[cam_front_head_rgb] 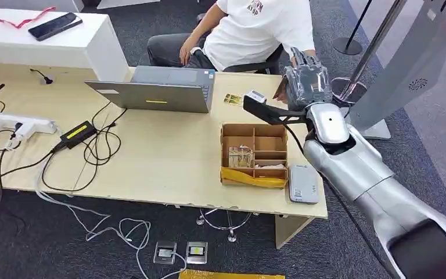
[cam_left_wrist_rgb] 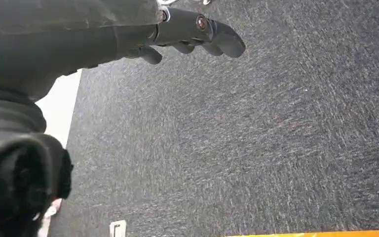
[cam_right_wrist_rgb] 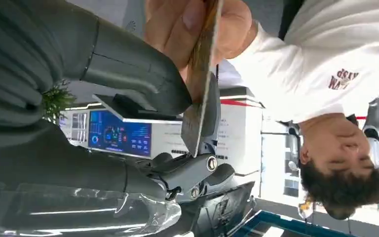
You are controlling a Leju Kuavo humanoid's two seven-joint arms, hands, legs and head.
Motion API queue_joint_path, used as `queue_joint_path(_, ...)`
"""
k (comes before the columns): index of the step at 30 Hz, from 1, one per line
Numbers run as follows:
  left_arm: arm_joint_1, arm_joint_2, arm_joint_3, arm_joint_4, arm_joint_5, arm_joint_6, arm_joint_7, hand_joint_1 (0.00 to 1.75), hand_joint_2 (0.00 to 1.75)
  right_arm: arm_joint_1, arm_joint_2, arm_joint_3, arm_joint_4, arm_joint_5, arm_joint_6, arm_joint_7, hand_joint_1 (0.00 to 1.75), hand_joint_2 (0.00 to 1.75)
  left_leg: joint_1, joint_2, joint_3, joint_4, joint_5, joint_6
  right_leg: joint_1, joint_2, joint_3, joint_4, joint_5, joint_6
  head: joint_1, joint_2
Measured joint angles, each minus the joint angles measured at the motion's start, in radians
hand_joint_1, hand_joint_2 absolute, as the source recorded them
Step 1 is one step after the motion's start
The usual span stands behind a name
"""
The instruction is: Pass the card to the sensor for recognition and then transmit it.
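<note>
Right wrist view — right hand (cam_right_wrist_rgb: 143, 94) pinching card (cam_right_wrist_rgb: 201, 106), person's hand (cam_right_wrist_rgb: 187, 24) gripping it too.

Our right arm (cam_front_head_rgb: 354, 168) has a smooth silver shell with a dark section at its base; a black cable runs beside it. The right hand (cam_front_head_rgb: 306, 81) is grey. On the left hand (cam_left_wrist_rgb: 192, 32), dark fingers (cam_left_wrist_rgb: 224, 42) carry a round screw.

You can make out dark red printed lettering on the chest of the person's white T-shirt (cam_right_wrist_rgb: 325, 64), but in the head view it is too small to read clearly, and in the right wrist view it is upside down and only partly legible. Nothing else carries legible text.
</note>
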Motion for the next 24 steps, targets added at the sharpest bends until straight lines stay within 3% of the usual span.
queue_joint_path(1,0.000,0.000,-0.002,0.000,0.000,0.000,0.000,0.00,0.00,-0.007,0.008,0.006,0.024,-0.001,-0.004,0.001,0.00,1.75,0.000,0.000,0.000,0.000,0.000,0.000,0.000,0.000,0.000,0.000,0.000,0.000,0.000,0.000)
queue_joint_path(9,0.001,0.004,-0.015,0.000,0.000,0.000,0.006,0.00,0.00,-0.020,0.039,0.036,0.117,-0.020,-0.095,-0.001,0.00,1.75,0.000,0.000,0.000,0.000,0.000,0.000,0.000,0.000,0.000,0.000,0.000,0.000,0.000,0.000)
queue_joint_path(15,0.004,0.005,-0.016,0.000,0.000,0.011,0.007,0.00,0.00,0.003,0.031,-0.017,0.101,-0.288,-0.300,-0.087,0.00,1.75,0.000,0.000,0.001,0.000,0.000,0.000,0.000,0.000,0.000,0.000,0.000,0.000,0.000,0.000)
queue_joint_path(18,0.011,0.005,-0.015,0.000,0.007,0.027,-0.004,0.00,0.00,0.060,-0.017,-0.055,0.001,-0.244,-0.379,-0.039,0.00,1.75,0.000,0.000,0.001,0.000,0.000,0.000,0.000,0.000,0.000,-0.001,0.000,0.000,0.000,0.000)
queue_joint_path(21,0.016,0.005,-0.010,0.000,0.009,0.042,-0.008,0.00,0.00,0.157,-0.099,-0.113,-0.181,-0.188,-0.437,0.026,0.00,1.75,0.000,0.000,0.002,0.000,-0.001,0.000,0.000,0.000,0.001,-0.003,0.000,0.000,0.000,0.000)
queue_joint_path(24,0.018,0.004,0.006,0.000,0.011,0.044,-0.008,0.00,0.00,0.307,-0.173,-0.219,-0.345,-0.231,-0.505,0.012,0.00,1.75,0.001,-0.002,0.003,0.000,-0.001,0.000,0.001,-0.001,0.003,-0.004,0.000,0.000,0.000,0.000)
